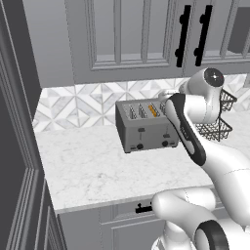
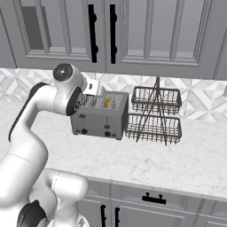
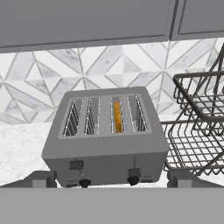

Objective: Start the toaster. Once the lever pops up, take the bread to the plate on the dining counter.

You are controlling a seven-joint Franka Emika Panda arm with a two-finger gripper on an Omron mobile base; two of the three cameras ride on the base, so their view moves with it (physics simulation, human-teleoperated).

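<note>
Two steps make up this job, and only the first looks finished. The toaster [image 3: 105,135] stands on the marble counter [image 1: 88,166] near its back edge, close to the tiled backsplash, with a wire basket rack [image 2: 154,116] just beside it on the right. The bread [image 3: 117,117] sits upright in the third slot from the left, its orange-tan top edge just showing inside the slot. Of the two black levers on the front, the left lever [image 3: 76,165] stands a little higher than the right lever [image 3: 134,172], which is pressed down. The gripper [image 3: 107,186] hangs in front of the toaster, facing its front panel, jaws spread wide and holding nothing. Left to do, by my reading: wait for the pop, lift the slice out and carry it off to the plate.
</note>
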